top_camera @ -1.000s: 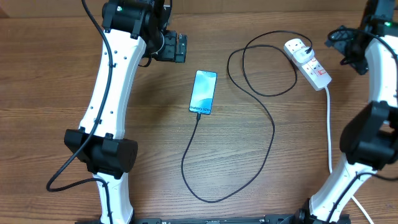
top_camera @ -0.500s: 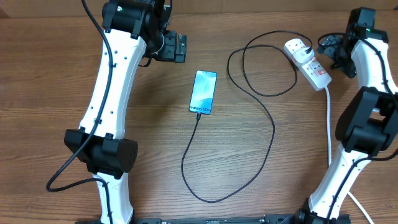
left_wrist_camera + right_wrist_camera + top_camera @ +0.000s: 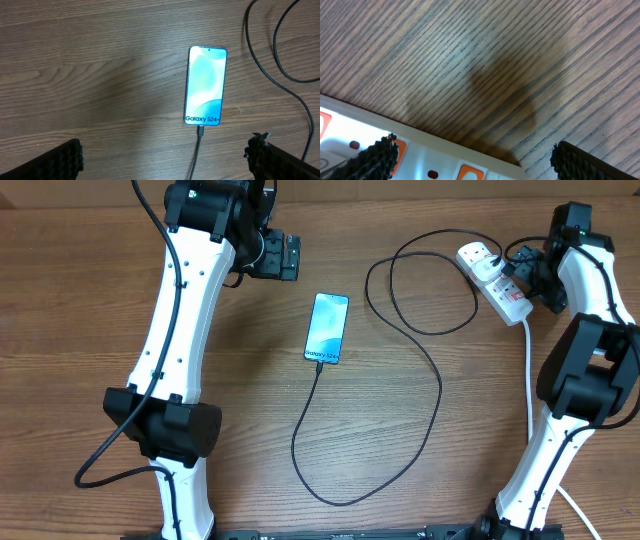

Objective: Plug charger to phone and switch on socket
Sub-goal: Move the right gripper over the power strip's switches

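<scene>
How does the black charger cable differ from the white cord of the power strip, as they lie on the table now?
The charger cable is black and thin; the white cord is thicker. The charger cable curls in wide loops between the phone and the socket; the white cord leaves the socket in an almost straight line. Both end at the socket.

The counter (image 3: 80, 300) is brown with fine dark wood grain. The phone (image 3: 206, 85) has a pale blue gradient screen, dark lettering and dark edges. The charger (image 3: 198, 142) cable is black. The socket (image 3: 495, 283) is white, with orange-red switches (image 3: 470, 172).
</scene>
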You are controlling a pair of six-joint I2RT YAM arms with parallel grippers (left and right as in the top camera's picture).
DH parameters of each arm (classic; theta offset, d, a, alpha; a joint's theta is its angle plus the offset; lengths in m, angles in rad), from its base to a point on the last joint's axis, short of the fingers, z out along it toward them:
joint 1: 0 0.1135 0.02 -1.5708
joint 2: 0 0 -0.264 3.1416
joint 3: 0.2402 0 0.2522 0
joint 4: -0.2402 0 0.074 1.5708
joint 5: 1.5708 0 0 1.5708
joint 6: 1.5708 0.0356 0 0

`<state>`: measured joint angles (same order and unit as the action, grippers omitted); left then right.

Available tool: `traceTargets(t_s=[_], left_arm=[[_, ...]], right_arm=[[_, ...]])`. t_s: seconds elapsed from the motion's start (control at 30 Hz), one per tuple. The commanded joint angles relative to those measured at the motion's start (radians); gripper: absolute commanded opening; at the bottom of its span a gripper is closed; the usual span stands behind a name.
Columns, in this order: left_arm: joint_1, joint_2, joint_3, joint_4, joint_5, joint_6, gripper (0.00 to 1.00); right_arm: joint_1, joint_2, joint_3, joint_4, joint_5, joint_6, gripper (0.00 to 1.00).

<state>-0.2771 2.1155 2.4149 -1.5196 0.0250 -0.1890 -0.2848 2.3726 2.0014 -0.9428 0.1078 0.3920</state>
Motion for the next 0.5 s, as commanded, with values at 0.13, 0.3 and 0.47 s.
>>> traceTargets(t_s=[0.13, 0.3, 0.47], left_arm=[[0.003, 0.007, -0.001, 0.002, -0.01, -0.017, 1.0], [0.003, 0.007, -0.001, 0.002, -0.01, -0.017, 1.0], [0.003, 0.007, -0.001, 0.002, -0.01, -0.017, 1.0]], right_arm=[[0.004, 0.01, 0.018, 0.002, -0.005, -0.001, 1.0], [0.009, 0.01, 0.018, -0.005, -0.005, -0.002, 1.0], [0.021, 0.01, 0.018, -0.005, -0.056, -0.042, 1.0]])
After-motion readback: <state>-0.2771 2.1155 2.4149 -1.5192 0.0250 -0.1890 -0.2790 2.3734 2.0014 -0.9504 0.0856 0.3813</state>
